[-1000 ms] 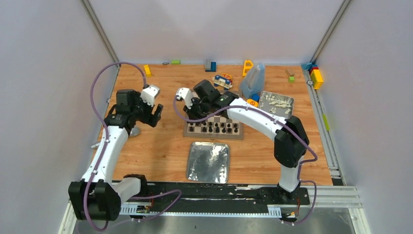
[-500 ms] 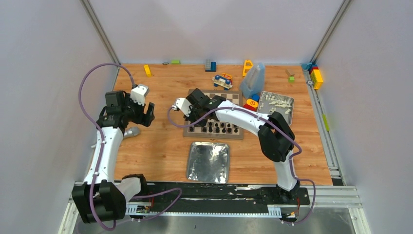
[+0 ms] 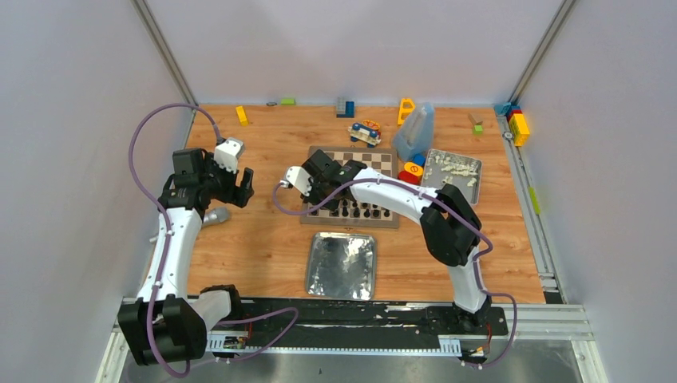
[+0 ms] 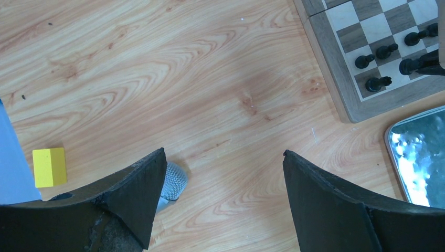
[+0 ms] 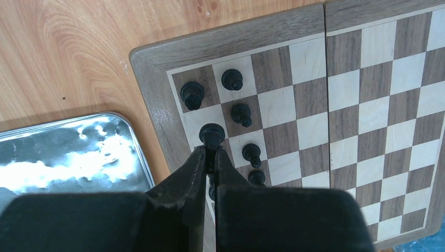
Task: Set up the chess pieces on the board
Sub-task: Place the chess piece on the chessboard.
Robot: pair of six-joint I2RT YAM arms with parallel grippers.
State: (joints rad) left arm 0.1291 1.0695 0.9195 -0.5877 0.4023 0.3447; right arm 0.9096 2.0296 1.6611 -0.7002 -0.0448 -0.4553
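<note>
Firmly, my right pincer clamped a black chess piece at the board's eight-o'clock corner; my left pincer stood wide apart, off toward nine o'clock.

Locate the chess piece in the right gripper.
Right wrist view: the chess piece is pinched in the right gripper's jaws over the board's edge squares near the silver tray, other black pieces close around it.

place: robot lab cell | evidence: grey panel walls, aluminium frame rail
</note>
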